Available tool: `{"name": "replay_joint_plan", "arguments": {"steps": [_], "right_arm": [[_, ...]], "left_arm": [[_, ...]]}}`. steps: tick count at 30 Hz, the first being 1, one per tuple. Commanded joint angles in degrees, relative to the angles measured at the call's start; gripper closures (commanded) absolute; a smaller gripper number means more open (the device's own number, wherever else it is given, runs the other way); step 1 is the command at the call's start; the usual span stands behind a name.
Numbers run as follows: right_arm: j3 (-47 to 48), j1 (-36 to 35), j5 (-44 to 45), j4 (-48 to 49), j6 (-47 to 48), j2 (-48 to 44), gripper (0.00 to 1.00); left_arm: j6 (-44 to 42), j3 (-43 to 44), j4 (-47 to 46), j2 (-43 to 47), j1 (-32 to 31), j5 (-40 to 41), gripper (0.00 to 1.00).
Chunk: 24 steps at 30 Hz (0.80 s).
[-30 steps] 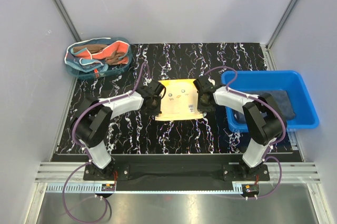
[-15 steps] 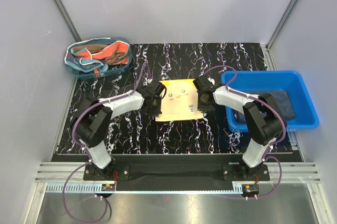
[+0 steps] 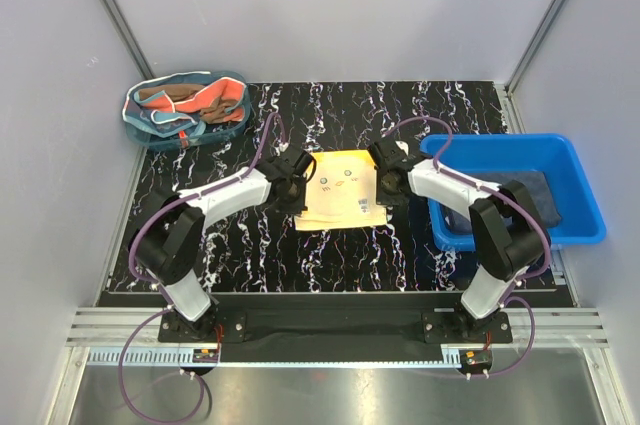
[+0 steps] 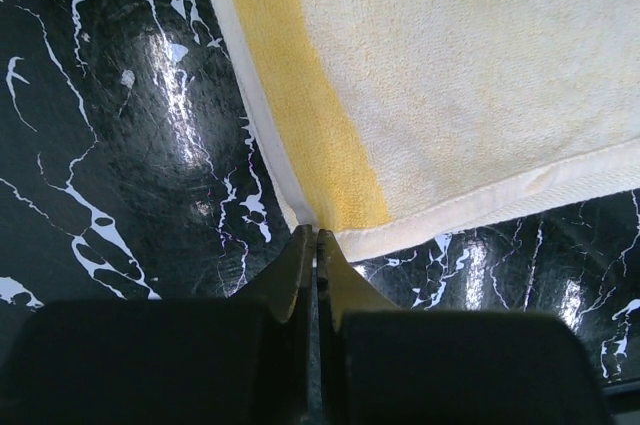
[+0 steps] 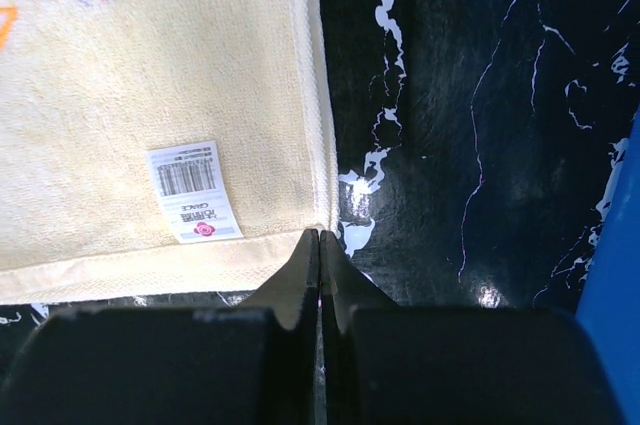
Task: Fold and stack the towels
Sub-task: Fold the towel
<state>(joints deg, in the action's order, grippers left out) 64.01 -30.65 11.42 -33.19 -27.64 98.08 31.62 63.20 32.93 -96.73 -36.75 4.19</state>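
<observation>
Towels sit in three spots. The yellow towel (image 3: 342,195) lies flat and unfolded in the middle of the table (image 3: 250,245), between the two arms, with its small face marks towards the far edge. A white label (image 5: 190,191) with a barcode lies on the cloth near its near right corner.

The left gripper (image 4: 316,237) has its tips at the towel's near left corner. The jaws are pressed together, with the white hem running straight into them. The right gripper (image 5: 319,235) stands the same way at the near right corner, its jaws also pressed together where the two hems meet. Each seems to pinch the very tip of its corner, though the wrist views show too little cloth between the fingers to be sure. The rest of the towel rests on the table.

An orange towel (image 3: 210,100) lies bunched in the basket (image 3: 165,138) at the far left of the table, with other cloth beside it. A dark towel (image 3: 548,200) lies in the blue bin (image 3: 500,142) at the right, just beside the right arm.
</observation>
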Motion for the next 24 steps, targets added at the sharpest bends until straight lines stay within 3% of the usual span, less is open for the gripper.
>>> {"name": "replay_joint_plan", "arguments": {"steps": [1,3,6,12,24], "right_arm": [[2.88,-0.55,0.88,-1.35,1.1,-3.51,1.0],[2.27,-0.46,0.01,-0.74,0.57,-3.69,1.0],[2.26,-0.55,-1.48,-0.3,0.13,-1.85,0.85],[1.3,-0.46,-1.75,1.2,0.39,2.37,0.76],[-0.11,-0.55,-1.57,1.2,-0.4,2.38,0.78]], "left_arm": [[0.11,3.16,1.17,2.42,-0.16,1.27,1.0],[0.11,3.07,0.91,2.07,-0.25,1.0,1.0],[0.29,1.84,-0.49,1.28,-0.25,-0.14,1.0],[0.2,0.61,-1.99,0.58,-0.25,-0.67,1.0],[0.29,0.08,-2.61,0.31,-0.25,-0.85,1.0]]}}
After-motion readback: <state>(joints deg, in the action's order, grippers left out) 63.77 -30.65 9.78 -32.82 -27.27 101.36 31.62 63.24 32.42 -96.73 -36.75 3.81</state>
